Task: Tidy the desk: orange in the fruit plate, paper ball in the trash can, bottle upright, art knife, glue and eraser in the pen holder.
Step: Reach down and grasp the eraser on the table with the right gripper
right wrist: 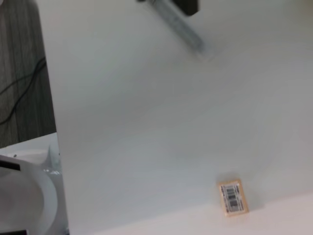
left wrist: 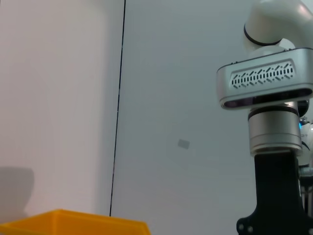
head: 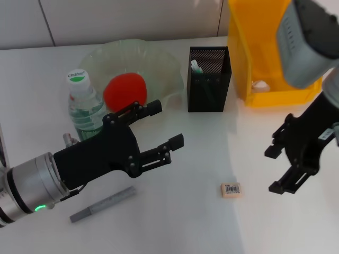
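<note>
The eraser point(head: 230, 189) lies flat on the surface point(head: 185, 222) just left of the right tool point(head: 288, 169), which hangs open and empty, nearer than the open, empty left tool point(head: 161, 124).

One orange point(head: 125, 91), one bottle point(head: 83, 106), one eraser point(head: 231, 189) (barcoded), two grippers.

Both arms: silver-grey cylindrical segments, matte black wrists. Left gripper point(head: 159, 127) and right gripper point(head: 283, 169): black, linkage fingers w/ visible screws. Green LED noted on left forearm.
</note>
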`<move>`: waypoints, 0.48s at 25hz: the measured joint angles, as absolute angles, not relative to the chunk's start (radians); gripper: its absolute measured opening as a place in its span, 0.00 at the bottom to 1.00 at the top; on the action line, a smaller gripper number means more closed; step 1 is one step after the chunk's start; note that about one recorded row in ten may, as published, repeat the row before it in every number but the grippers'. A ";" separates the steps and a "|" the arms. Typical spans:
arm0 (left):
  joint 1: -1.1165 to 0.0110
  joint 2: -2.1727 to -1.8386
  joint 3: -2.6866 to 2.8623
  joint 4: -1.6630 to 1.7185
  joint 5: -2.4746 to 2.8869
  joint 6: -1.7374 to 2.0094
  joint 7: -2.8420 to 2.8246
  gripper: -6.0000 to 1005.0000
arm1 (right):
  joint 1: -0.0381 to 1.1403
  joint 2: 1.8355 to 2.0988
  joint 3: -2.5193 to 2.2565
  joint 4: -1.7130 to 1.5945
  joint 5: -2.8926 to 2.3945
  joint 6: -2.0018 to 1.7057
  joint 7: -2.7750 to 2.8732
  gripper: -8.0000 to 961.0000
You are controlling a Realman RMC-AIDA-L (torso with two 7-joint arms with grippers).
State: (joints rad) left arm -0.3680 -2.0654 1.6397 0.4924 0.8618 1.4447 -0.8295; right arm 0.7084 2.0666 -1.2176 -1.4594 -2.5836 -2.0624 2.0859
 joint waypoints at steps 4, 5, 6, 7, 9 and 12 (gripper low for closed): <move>-0.367 -2.066 1.640 0.492 0.859 1.445 -0.829 0.80 | 0.704 2.078 -1.265 -1.448 -2.595 -2.020 2.055 0.79; -0.365 -2.066 1.640 0.493 0.857 1.445 -0.829 0.80 | 0.699 2.079 -1.307 -1.445 -2.597 -1.997 2.046 0.79; -0.365 -2.066 1.640 0.493 0.857 1.445 -0.829 0.80 | 0.699 2.079 -1.307 -1.445 -2.597 -1.997 2.046 0.79; -0.364 -2.066 1.640 0.494 0.856 1.445 -0.829 0.80 | 0.697 2.079 -1.335 -1.438 -2.599 -1.982 2.035 0.79; -0.362 -2.066 1.640 0.495 0.855 1.445 -0.829 0.80 | 0.697 2.079 -1.343 -1.431 -2.600 -1.975 2.024 0.78; -0.362 -2.067 1.640 0.495 0.855 1.445 -0.829 0.80 | 0.697 2.079 -1.381 -1.393 -2.599 -1.933 1.997 0.77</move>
